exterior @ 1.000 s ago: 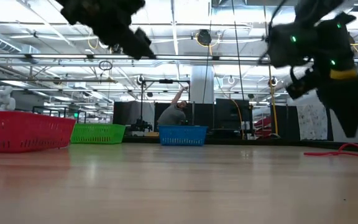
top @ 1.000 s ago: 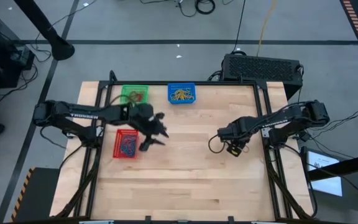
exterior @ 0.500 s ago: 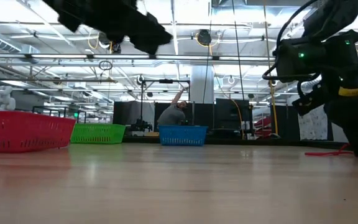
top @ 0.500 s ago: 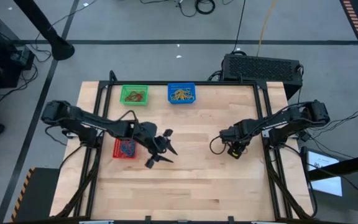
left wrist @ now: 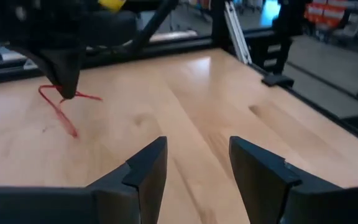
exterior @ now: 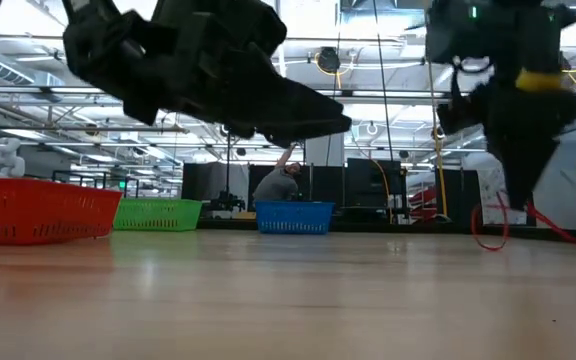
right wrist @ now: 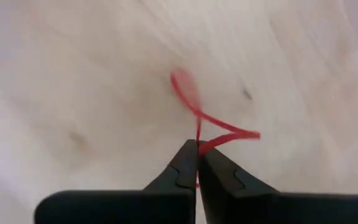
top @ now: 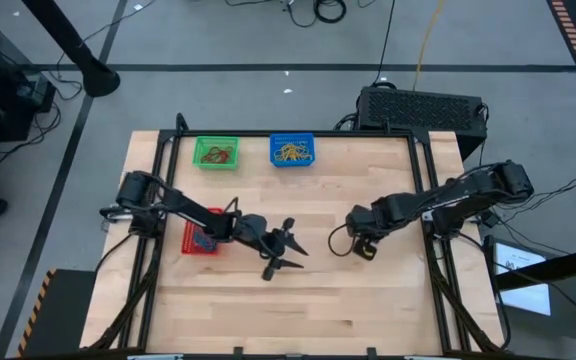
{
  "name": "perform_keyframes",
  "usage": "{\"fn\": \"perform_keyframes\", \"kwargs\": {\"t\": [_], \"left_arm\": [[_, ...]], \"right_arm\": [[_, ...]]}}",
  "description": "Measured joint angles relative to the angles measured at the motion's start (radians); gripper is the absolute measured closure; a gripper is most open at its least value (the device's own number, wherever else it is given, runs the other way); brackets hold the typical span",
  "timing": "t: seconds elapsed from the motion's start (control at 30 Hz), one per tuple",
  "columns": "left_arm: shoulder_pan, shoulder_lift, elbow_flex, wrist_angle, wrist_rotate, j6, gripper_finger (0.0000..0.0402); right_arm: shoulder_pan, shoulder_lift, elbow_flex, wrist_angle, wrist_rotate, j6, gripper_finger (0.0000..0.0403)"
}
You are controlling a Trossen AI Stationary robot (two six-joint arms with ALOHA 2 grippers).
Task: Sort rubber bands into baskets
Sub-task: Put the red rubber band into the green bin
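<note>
My right pincer [right wrist: 197, 163] is clamped shut on a thin red rubber band [right wrist: 199, 115], twisted into a loop, dangling just off the pale wooden table [top: 348, 300], right of centre. Green mesh basket [top: 215, 152] w/ red bands lies far-left of it, well apart. Left pincer [left wrist: 194, 163] gapes empty mid-table, nearer the baskets.

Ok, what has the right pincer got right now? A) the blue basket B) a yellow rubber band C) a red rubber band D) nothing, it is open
C: the right pincer is shut on a red rubber band, whose loop trails from the closed tips above the table; the low view shows the same band hanging under it.
</note>
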Motion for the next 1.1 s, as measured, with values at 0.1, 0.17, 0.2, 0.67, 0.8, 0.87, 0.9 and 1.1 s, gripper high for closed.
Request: {"fn": "perform_keyframes", "kwargs": {"t": [0.1,0.17,0.2,0.67,0.8,0.87,0.9,1.1], "left_arm": [[-0.001,0.066,0.0,0.135,-0.022,-0.028,0.0221],[0.0,0.105,0.002,0.219,-0.073,-0.028,0.0221],[0.0,0.123,0.01,0.253,-0.107,-0.025,0.0221],[-0.016,0.184,0.17,0.187,-0.163,0.178,0.0151],[-0.016,0.184,0.25,0.059,-0.165,0.179,0.0096],[-0.017,0.184,0.285,-0.012,-0.168,0.179,0.0073],[-0.017,0.184,0.302,-0.042,-0.173,0.179,0.0063],[-0.006,0.194,0.36,-0.101,-0.186,0.18,0.0037]], "right_arm": [[0.037,0.0,0.056,0.035,0.003,0.001,0.0402],[0.057,0.0,0.084,0.083,0.003,0.001,0.0402],[0.067,0.0,0.097,0.104,0.004,0.001,0.0402],[0.171,0.0,0.152,0.27,0.002,0.032,0.0403],[0.182,0.0,0.152,0.279,0.002,0.041,0.0403],[0.182,0.0,0.152,0.28,-0.002,0.052,0.0403],[0.182,0.0,0.152,0.282,-0.003,0.054,0.0403],[0.182,0.0,0.152,0.323,-0.011,0.04,0.0402]]}}
